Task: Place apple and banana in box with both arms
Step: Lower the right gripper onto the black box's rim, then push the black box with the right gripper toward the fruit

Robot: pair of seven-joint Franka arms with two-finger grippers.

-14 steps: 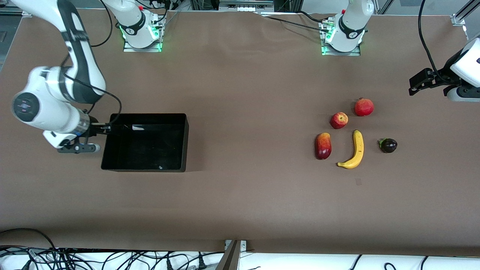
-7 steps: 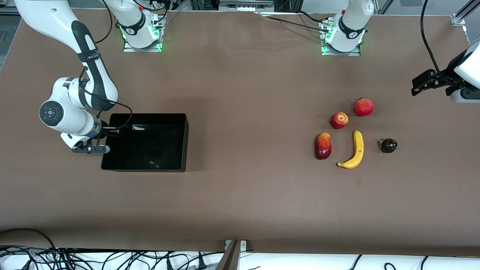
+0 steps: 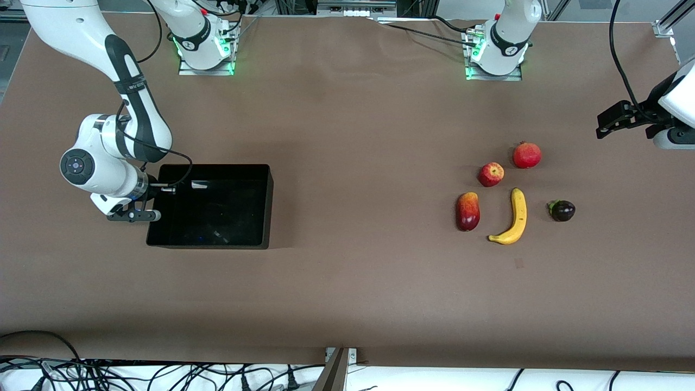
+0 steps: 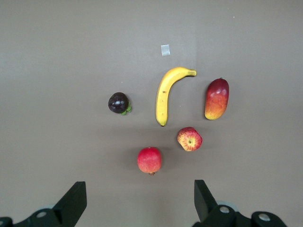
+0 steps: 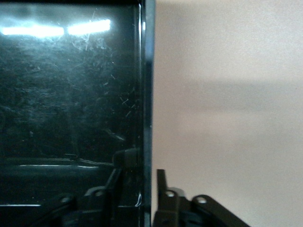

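The apple (image 3: pixel 491 174) lies among the fruits at the left arm's end of the table, and the banana (image 3: pixel 516 217) lies just nearer the front camera. The left wrist view shows the apple (image 4: pixel 189 139) and the banana (image 4: pixel 164 94) from high above. My left gripper (image 4: pixel 139 189) is open and empty, up in the air beside the fruits, toward the table's end. The empty black box (image 3: pixel 270 201) sits at the right arm's end. My right gripper (image 3: pixel 156 190) straddles the box's end wall (image 5: pixel 147 71), one finger (image 5: pixel 161 182) outside and one inside, closing on it.
A plain red round fruit (image 3: pixel 526 155) lies beside the apple, farther from the front camera. A red-yellow mango-like fruit (image 3: pixel 467 211) and a small dark fruit (image 3: pixel 562 210) flank the banana. A small patch (image 3: pixel 519 263) marks the table nearer the front camera.
The right arm's wrist and elbow swung in toward the box while its gripper came down to the box's wall. The left hand shifted slightly. The box and fruits have not moved.
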